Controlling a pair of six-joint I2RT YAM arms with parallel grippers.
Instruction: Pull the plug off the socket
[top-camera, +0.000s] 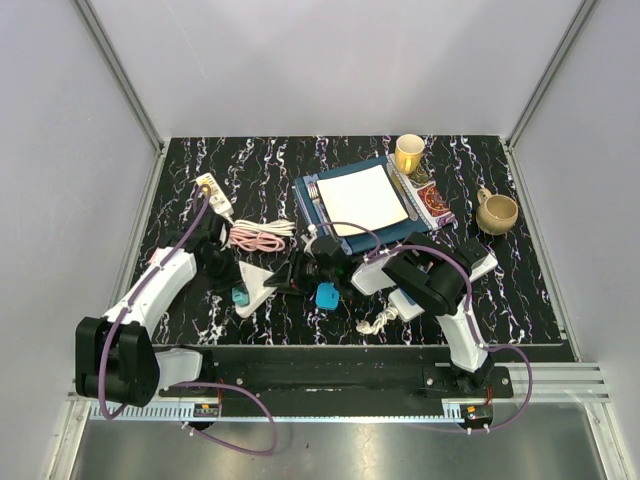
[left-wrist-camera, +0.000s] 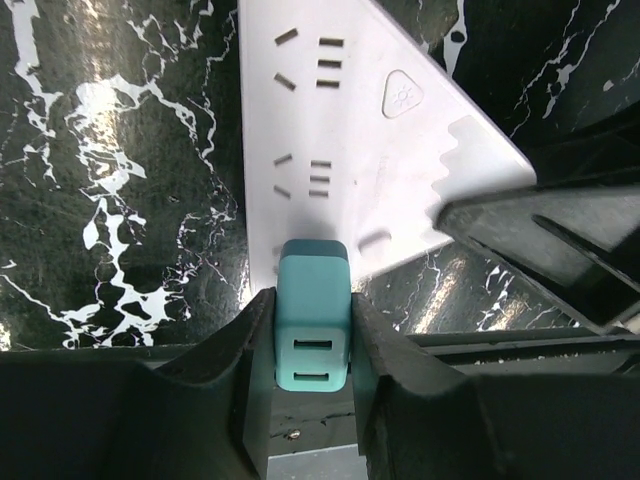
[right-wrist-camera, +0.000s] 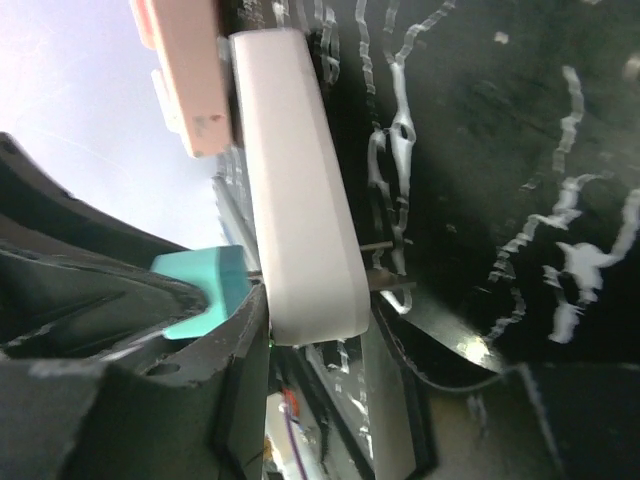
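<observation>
A teal plug (left-wrist-camera: 312, 300) sits in the near end of a white power strip (left-wrist-camera: 340, 120) lying on the black marble table. My left gripper (left-wrist-camera: 312, 345) is shut on the plug, one finger on each side. In the top view the left gripper (top-camera: 238, 292) is at the strip's (top-camera: 256, 280) left end. My right gripper (top-camera: 292, 274) reaches in from the right and clamps the strip's other end. In the right wrist view the strip (right-wrist-camera: 300, 200) stands edge-on between the jaws of the right gripper (right-wrist-camera: 310, 325), with the plug (right-wrist-camera: 200, 285) against its left face.
A second power strip (top-camera: 213, 192) with a coiled pink cable (top-camera: 258, 237) lies at the back left. A blue tray with a white sheet (top-camera: 360, 200), a yellow cup (top-camera: 409, 153) and a tan mug (top-camera: 496, 211) stand at the back right. A white cord (top-camera: 378, 321) lies near the front edge.
</observation>
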